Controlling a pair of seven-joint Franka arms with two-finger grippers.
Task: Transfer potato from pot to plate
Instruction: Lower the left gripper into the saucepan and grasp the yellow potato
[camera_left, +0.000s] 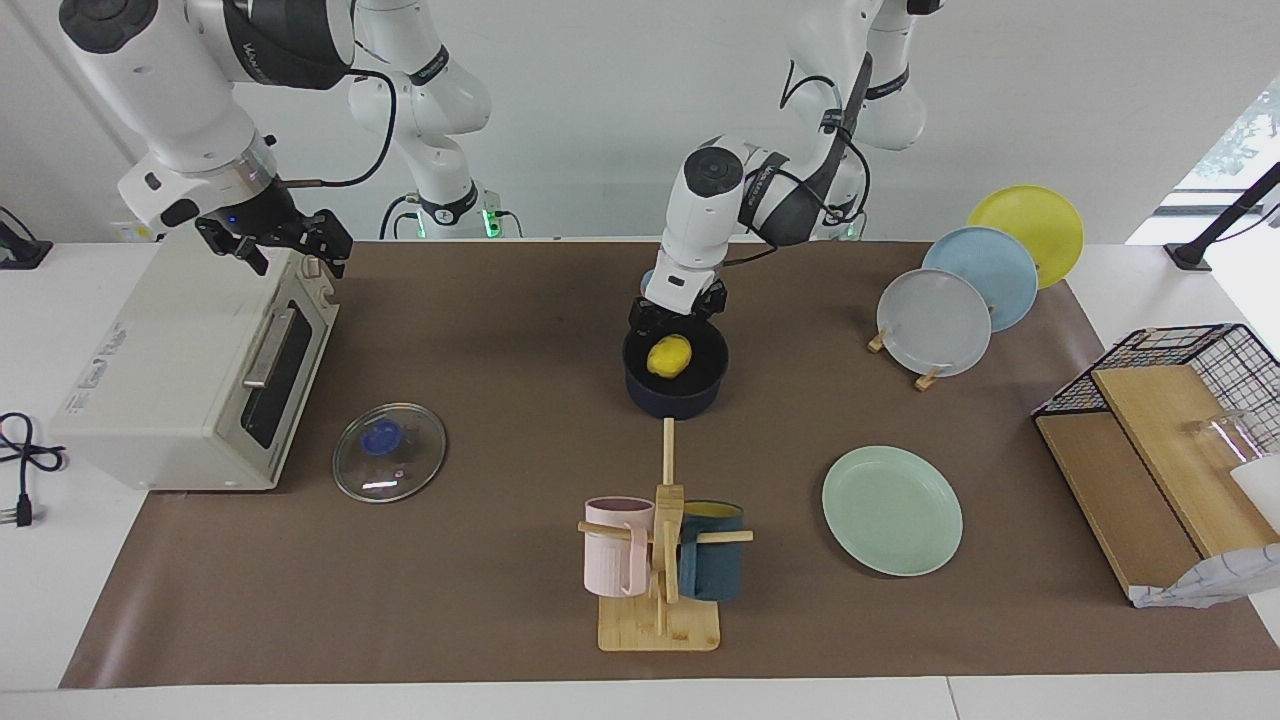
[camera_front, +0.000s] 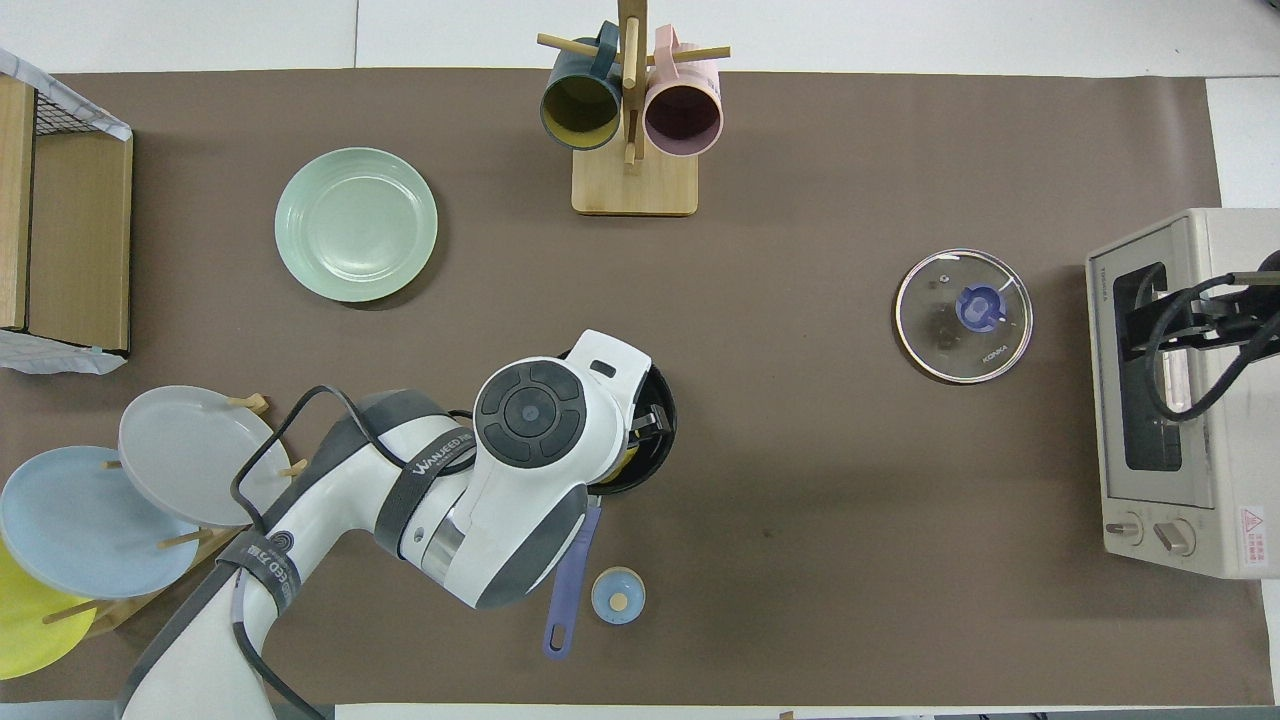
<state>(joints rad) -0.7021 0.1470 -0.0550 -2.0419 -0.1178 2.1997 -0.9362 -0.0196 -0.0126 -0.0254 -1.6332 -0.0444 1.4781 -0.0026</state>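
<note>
the left gripper (camera_left: 676, 318) is right down at the pot (camera_left: 676, 384), hovering over the rim on the robots' side, fingers spread apart and not clamped on anything. the potato (camera_left: 669, 355) sits in the middle of the pot, just beneath the fingertips and a touch farther from the robots than they are. from where i'm standing i can't tell if the fingers actually touch it, but it looks like it's still lying on the pot's bottom. from above the arm's big white wrist covers almost the whole pot, so you only see a dark sliver of rim and the blue handle (camera_front: 568, 585) poking out toward the robots.

right beside that handle there's a small blue bell (camera_front: 618, 596). the plate (camera_left: 892, 510) is well apart from the pot, farther from the robots and toward the left arm's end of the table, with nothing on it. a mug rack (camera_left: 660, 560) with a pink and a dark teal mug stands farther from the robots than the pot. the plate rack (camera_left: 975, 285) with grey, blue and yellow plates is near the left arm's end.

the right gripper (camera_left: 285, 245) waits up over the top front edge of the toaster oven (camera_left: 190, 365), fingers apart too, holding nothing. a glass lid (camera_left: 389, 452) lies flat on the mat in front of the oven.
</note>
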